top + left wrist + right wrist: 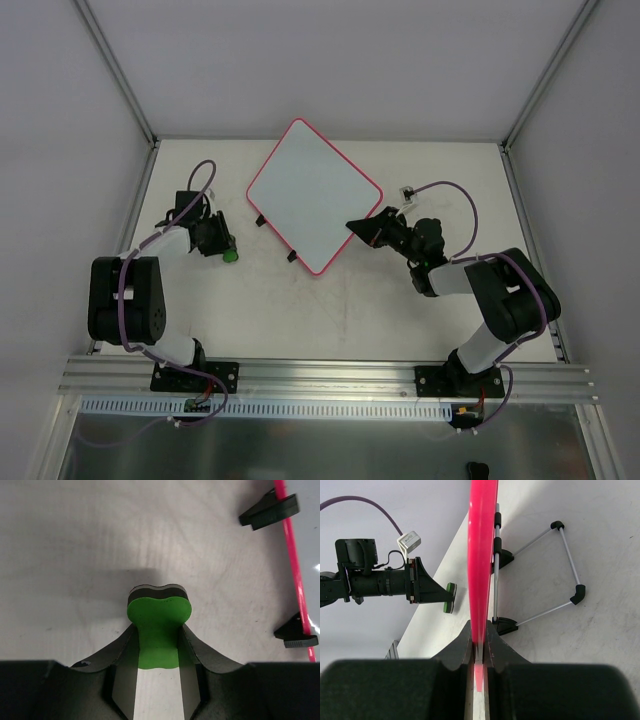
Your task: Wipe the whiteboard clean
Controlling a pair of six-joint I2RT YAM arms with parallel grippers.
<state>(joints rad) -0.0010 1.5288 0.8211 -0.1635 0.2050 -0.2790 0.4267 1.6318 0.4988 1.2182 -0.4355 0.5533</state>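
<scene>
The whiteboard [315, 195] lies cornerwise at the middle of the table, white with a pink-red frame and no writing that I can see. My right gripper [355, 228] is shut on its right edge. The right wrist view shows that frame [482, 555] edge-on, pinched between the fingers [492, 647]. My left gripper [222, 248] stands left of the board, apart from it, shut on the narrow waist of a green bone-shaped eraser [159, 622]. The eraser [450, 597] sticks out past the fingertips, close over the table.
Two black clips [270, 511] [296, 636] sit on the board's left edge, near the eraser. A wire stand [565, 565] folds out under the board. Grey walls and metal posts [120, 70] enclose the table on three sides.
</scene>
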